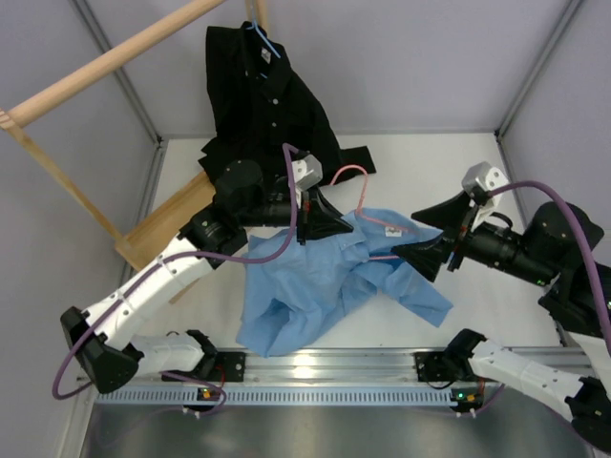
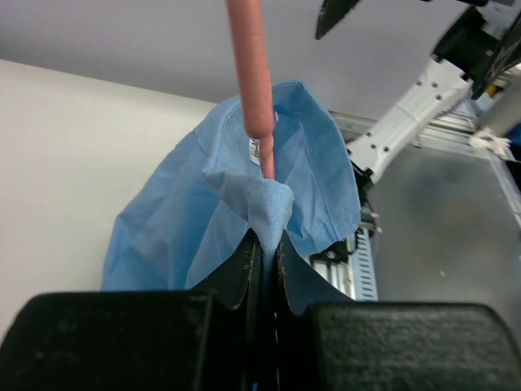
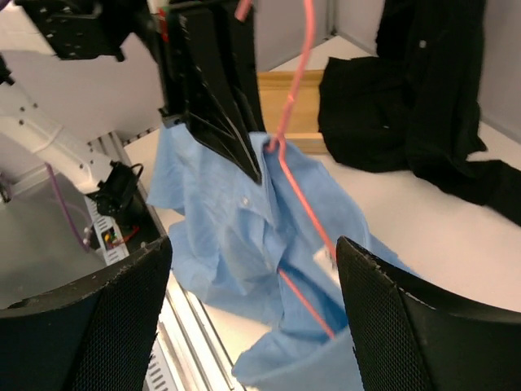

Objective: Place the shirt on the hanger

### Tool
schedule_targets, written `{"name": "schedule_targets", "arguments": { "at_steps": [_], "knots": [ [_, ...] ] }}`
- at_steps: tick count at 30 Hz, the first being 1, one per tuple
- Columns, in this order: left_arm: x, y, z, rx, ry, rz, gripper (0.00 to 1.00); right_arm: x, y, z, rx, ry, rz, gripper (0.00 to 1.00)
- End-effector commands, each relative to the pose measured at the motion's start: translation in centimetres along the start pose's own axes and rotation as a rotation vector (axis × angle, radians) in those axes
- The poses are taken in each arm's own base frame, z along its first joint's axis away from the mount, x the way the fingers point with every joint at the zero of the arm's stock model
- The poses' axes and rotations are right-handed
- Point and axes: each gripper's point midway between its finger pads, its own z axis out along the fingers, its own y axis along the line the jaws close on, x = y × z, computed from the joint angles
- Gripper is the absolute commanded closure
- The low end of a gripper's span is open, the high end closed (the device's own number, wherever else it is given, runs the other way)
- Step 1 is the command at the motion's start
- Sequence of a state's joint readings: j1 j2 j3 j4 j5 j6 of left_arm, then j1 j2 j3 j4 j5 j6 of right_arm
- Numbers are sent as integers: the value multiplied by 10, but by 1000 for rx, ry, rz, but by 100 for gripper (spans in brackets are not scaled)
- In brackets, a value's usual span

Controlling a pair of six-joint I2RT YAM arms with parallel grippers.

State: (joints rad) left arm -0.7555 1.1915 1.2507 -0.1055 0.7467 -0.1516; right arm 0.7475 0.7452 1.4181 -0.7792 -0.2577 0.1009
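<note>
The light blue shirt (image 1: 325, 281) lies crumpled at the table's middle, its collar end lifted. My left gripper (image 1: 346, 229) is shut on a fold of the shirt (image 2: 179, 228) by the collar, jaws pressed together at the cloth (image 2: 264, 238). The pink hanger (image 1: 349, 174) stands hook up, and its neck (image 2: 251, 73) runs down into the pinched fold. One wire arm (image 3: 305, 204) slants down inside the shirt (image 3: 220, 236). My right gripper (image 1: 405, 234) is open just right of the collar. Its fingers (image 3: 106, 326) stand wide apart with part of the shirt between them, and the rest lies beyond.
A black shirt (image 1: 267, 95) hangs on a blue hanger (image 1: 265, 40) from the wooden rail (image 1: 115, 62) at the back, its tail (image 3: 407, 98) spread on the table. The rack's wooden base (image 1: 177, 219) lies at the left. Metal rails (image 1: 325, 367) line the near edge.
</note>
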Motion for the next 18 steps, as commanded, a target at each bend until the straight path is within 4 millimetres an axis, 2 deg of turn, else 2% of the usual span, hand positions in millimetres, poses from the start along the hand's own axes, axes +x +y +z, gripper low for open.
{"name": "schedule_targets", "arguments": {
  "at_steps": [1, 2, 7, 13, 18],
  "knots": [
    [-16, -43, 0, 248, -3, 23, 100, 3, 13, 24, -133, 56, -60, 22],
    [-16, -43, 2, 252, -1, 21, 100, 1, 14, 29, -149, 49, -65, 23],
    [-8, -73, 0, 436, 38, 26, 100, -13, 28, 49, -255, 18, -41, 27],
    [0, -77, 1, 475, 55, 23, 100, -20, 49, 61, -398, -18, -10, 39],
    [6, -74, 3, 475, 64, 15, 100, -22, 54, 66, -444, -33, 5, 56]
  ]
}}
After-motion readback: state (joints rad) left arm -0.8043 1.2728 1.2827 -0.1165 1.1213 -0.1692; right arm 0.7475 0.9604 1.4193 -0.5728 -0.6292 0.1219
